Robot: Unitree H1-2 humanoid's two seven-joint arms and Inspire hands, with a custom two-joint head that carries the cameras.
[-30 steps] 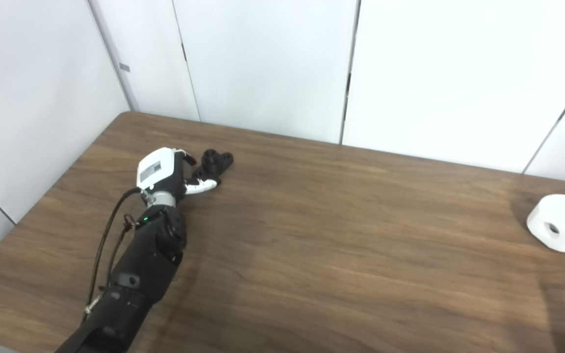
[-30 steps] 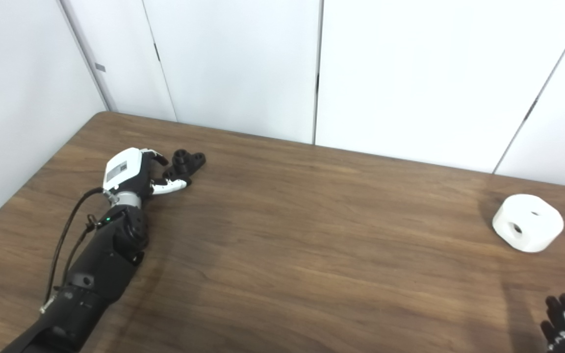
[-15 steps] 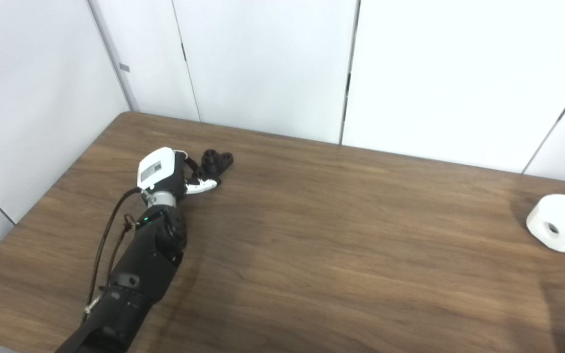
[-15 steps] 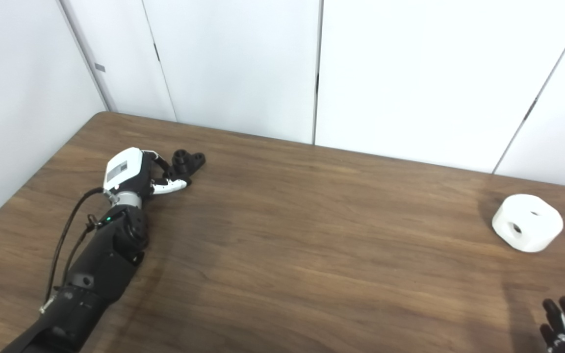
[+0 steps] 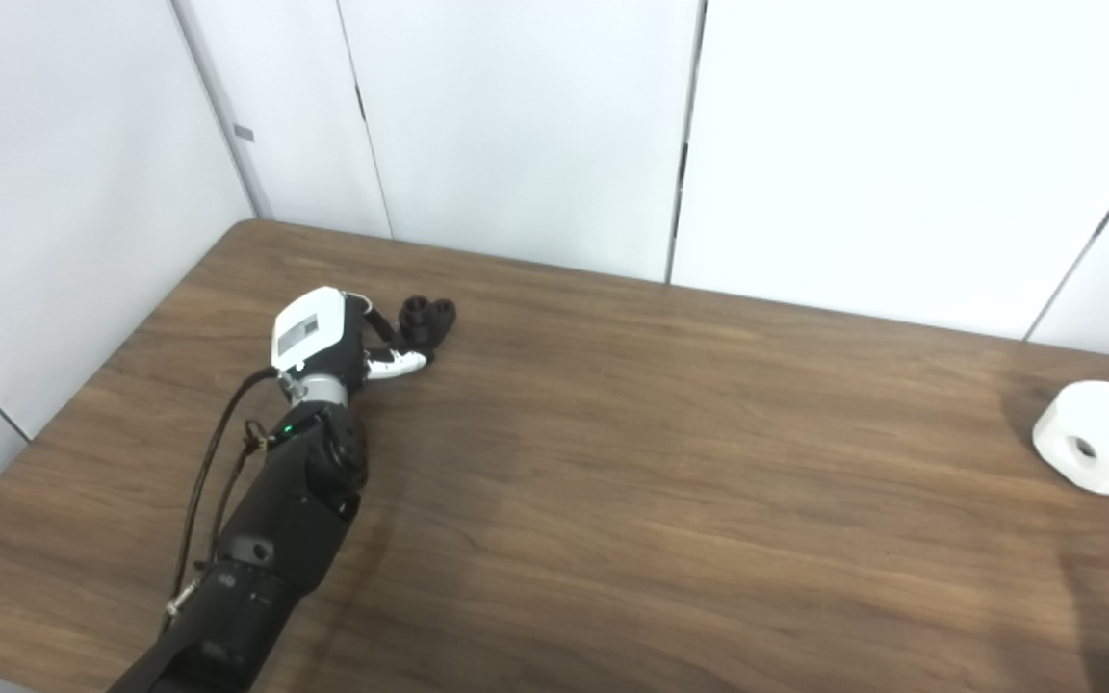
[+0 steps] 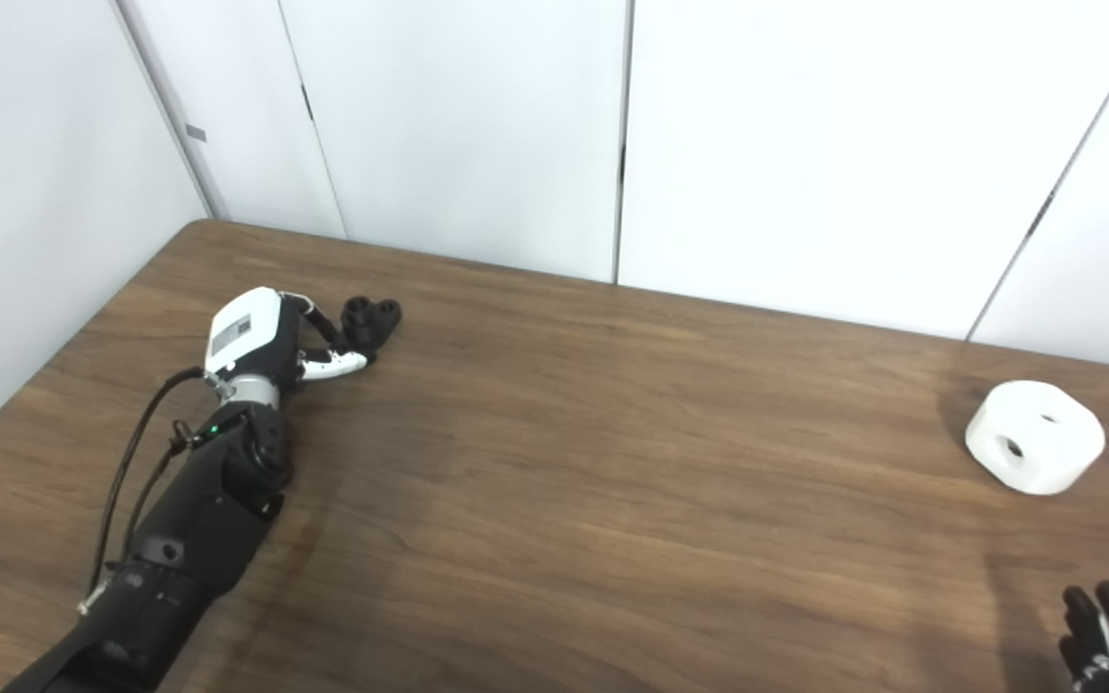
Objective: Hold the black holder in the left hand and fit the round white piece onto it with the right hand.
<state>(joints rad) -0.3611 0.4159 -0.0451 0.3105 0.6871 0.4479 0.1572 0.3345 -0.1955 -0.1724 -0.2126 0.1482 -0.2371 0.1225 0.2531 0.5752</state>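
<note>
A brown wooden table (image 5: pixel 670 462) fills the lower part of both views, its far edge meeting white wall panels (image 5: pixel 516 125) divided by dark vertical seams. The left arm (image 5: pixel 266 520), a black limb with a thin cable (image 5: pixel 203 481) looping along its outer side and a small green light near the wrist, enters from the bottom left and reaches diagonally toward the table's far left corner. At its end, the left hand (image 5: pixel 328 337), white on the back and black beneath, lies low over the tabletop with its fingers (image 5: pixel 399 363) curled around the near side of the black holder (image 5: pixel 425 320); the fingers touch the holder, but whether they grip it firmly cannot be told from these views. The holder sits at the table's far left, close to the hand's fingertips, its small round sockets facing upward. The round white piece (image 6: pixel 1034 437), a squat drum with a hole in its side and marks on its top, rests on the table at the far right, well apart from the holder. The right hand (image 6: pixel 1101 640) shows only at the bottom right corner, as dark fingertips spread apart and holding nothing, near the white piece but not touching it.
</note>
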